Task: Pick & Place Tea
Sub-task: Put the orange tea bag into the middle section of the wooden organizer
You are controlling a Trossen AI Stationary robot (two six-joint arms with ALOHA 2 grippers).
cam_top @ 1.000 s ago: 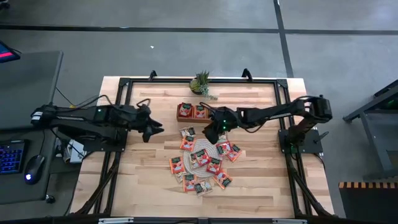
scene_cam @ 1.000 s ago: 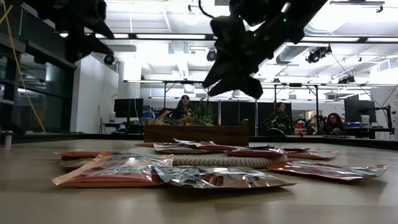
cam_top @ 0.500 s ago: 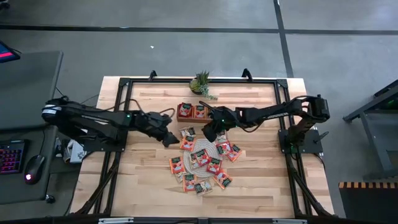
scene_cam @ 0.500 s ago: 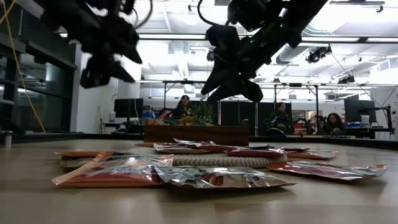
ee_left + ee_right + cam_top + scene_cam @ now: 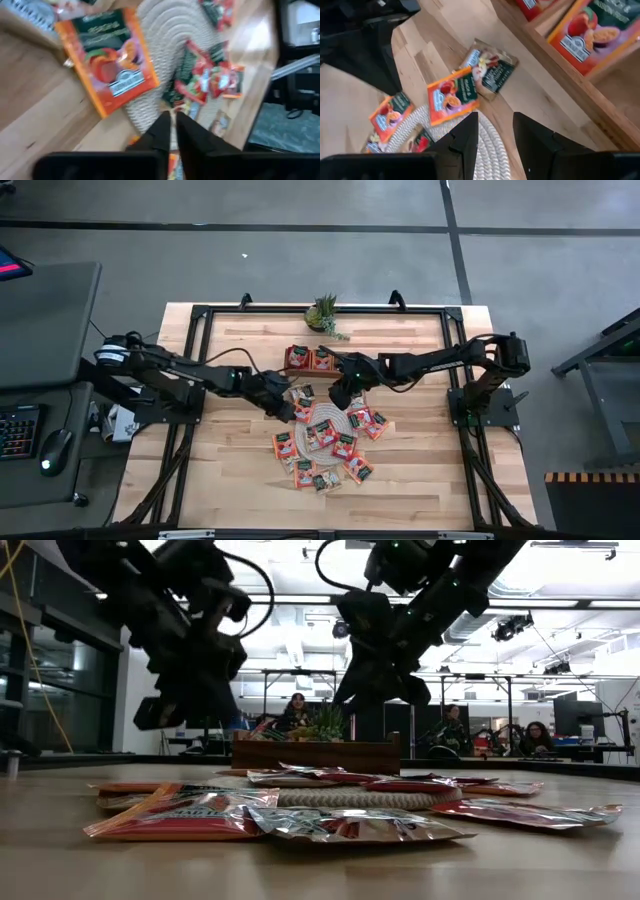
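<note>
you are seeing about fifteen tea sachets, one woven mat, one tray, one plant, two arms.

Flat orange-red tea sachets scattered mid-table, some overlapping; two in tray

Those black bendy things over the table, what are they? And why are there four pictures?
They are two robot arms, each ending in a two-finger gripper. One camera looks down from above, one sits at table height, and one rides on each wrist. The left gripper is shut and holds nothing, at the edge of the pile. The right gripper is open above it. The pile is tea sachets, mostly orange-red, lying on and around a round woven mat on the wooden table. Behind is a wooden tray already holding some sachets, and a little plant.
</note>
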